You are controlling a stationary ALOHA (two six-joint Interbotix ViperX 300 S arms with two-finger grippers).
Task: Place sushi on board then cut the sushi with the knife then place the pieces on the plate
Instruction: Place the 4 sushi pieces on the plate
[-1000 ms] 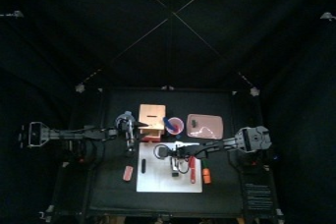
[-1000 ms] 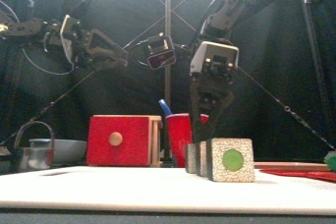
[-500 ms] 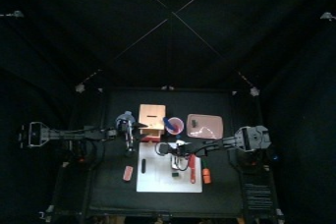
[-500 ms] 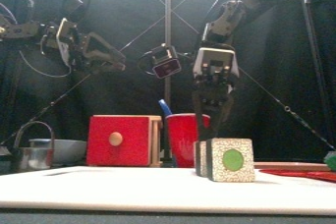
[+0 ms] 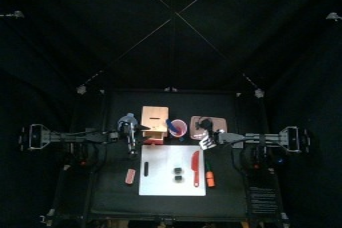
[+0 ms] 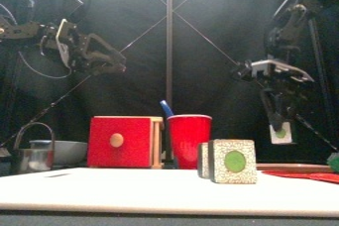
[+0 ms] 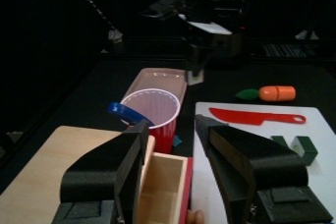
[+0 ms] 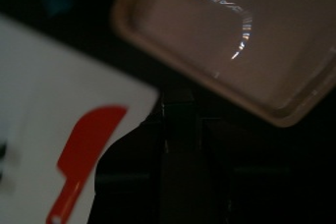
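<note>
A sushi roll [image 6: 229,161] stands on the white cutting board [image 5: 158,164]. It is nearest the front, lower than the right pincer [image 6: 280,127] and to its left, well apart from it (the end face turned frontward is pale with a green centre). The red knife [image 7: 256,117] lies flat on the same board, between the roll and the right pincer, with neither pincer touching it. 1 toy carrot [image 7: 276,92] lies just off the board's right edge, in front of that pincer. The right pincer hangs in the air above the board's back right corner, closed on another sushi roll.

Farther back, the left pincer [image 7: 178,138] hovers over the pale wooden box [image 6: 125,142] with its 2 jaws spread. The red cup [image 6: 189,139], holding a blue knife [image 7: 128,114], stands just to this pincer's right, beside the box. Below it and to its left sit a metal cutter [image 6: 38,155] and a blue-grey bowl [image 6: 70,152]. The pink tray [image 5: 211,125] lies just behind the right pincer.
</note>
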